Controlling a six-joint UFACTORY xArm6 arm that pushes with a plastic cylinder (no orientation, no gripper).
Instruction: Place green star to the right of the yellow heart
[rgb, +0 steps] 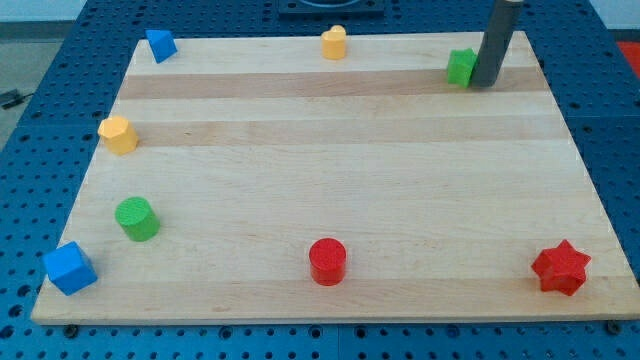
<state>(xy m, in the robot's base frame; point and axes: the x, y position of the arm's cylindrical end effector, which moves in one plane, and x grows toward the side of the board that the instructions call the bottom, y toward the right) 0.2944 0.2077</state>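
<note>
Tip: my tip touching green star from the view's right.
Heart: yellow heart well left of the star, at the bench top edge.

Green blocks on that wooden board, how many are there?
2. A green star sits near the view's top right, touching my tip on its right. A green cylinder sits at the view's lower left. Nothing seems hidden.
</note>
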